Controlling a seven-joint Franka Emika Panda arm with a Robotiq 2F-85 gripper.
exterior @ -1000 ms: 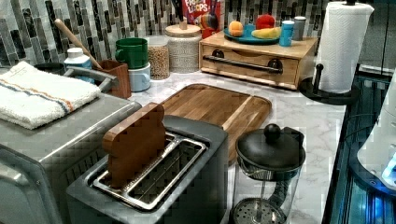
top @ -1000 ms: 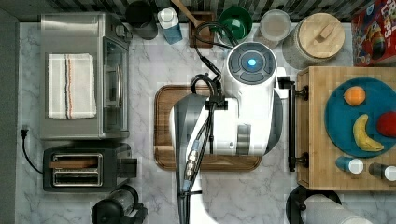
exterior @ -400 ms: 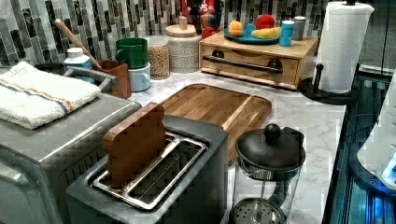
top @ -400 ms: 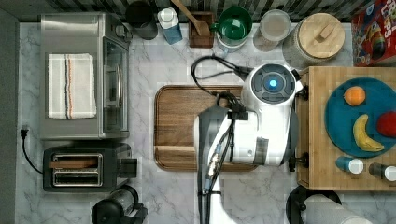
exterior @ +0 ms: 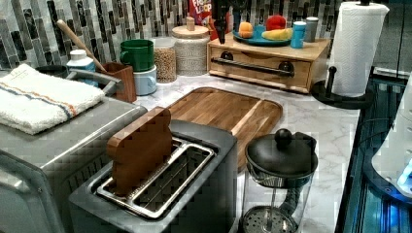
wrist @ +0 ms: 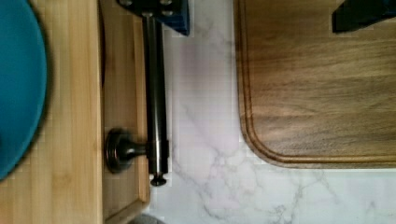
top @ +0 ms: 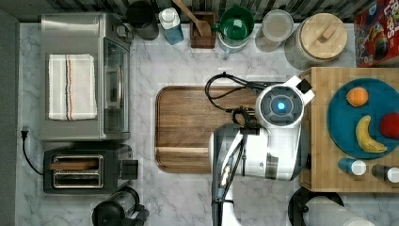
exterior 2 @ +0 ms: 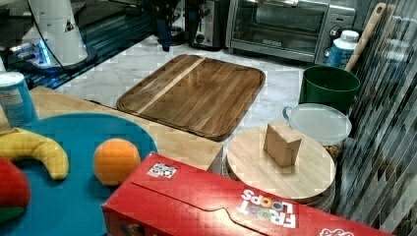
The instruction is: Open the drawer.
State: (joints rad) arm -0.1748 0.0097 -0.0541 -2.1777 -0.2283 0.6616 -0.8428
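The drawer (exterior: 262, 73) is the front of a light bamboo box at the back of the counter, and it sits shut. Its long black bar handle (exterior: 252, 67) runs across the front; in the wrist view the handle (wrist: 156, 107) rests on a round black bracket (wrist: 119, 150). My gripper (wrist: 259, 21) is open wide. One finger (wrist: 163, 9) hangs over the bar and the other finger (wrist: 359, 14) over the walnut tray. In the left view the gripper (exterior: 222, 24) hangs above the box's left end. From above, the white arm (top: 277, 127) covers the handle.
The walnut tray (top: 188, 127) lies beside the box on the marble counter. A blue plate (top: 339, 117) with fruit and small jars sits on the box top. A paper towel roll (exterior: 357, 48), lidded canister (top: 320, 40), cereal box (exterior 2: 206, 206), toaster (top: 80, 172) and toaster oven (top: 80, 77) stand around.
The arm has swung toward the top view's right, from over the tray to the edge of the bamboo box. In the left view the gripper has come down above the box's left end.
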